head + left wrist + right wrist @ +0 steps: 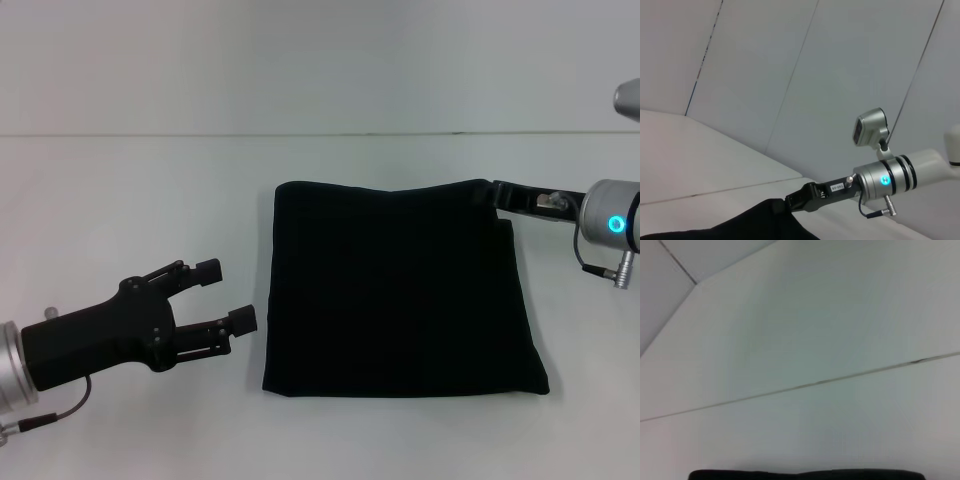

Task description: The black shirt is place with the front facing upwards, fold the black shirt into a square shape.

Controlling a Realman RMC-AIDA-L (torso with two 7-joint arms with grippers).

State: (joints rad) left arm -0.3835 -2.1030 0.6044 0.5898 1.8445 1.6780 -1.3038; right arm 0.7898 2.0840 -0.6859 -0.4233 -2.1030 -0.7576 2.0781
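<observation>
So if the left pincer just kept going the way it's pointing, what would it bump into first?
Most likely the black shirt. The open left pincer points toward its near side edge, with only bare table between them. Its height over the table is hard to judge, so it might pass just above.

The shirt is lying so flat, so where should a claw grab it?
Probably the shirt's near left corner, coming in from the left. It lies folded flat in a rough square, so only edges and corners give something to pinch. The left claw is open beside that left edge, apart from it. The right claw is already at the far right corner.
</observation>
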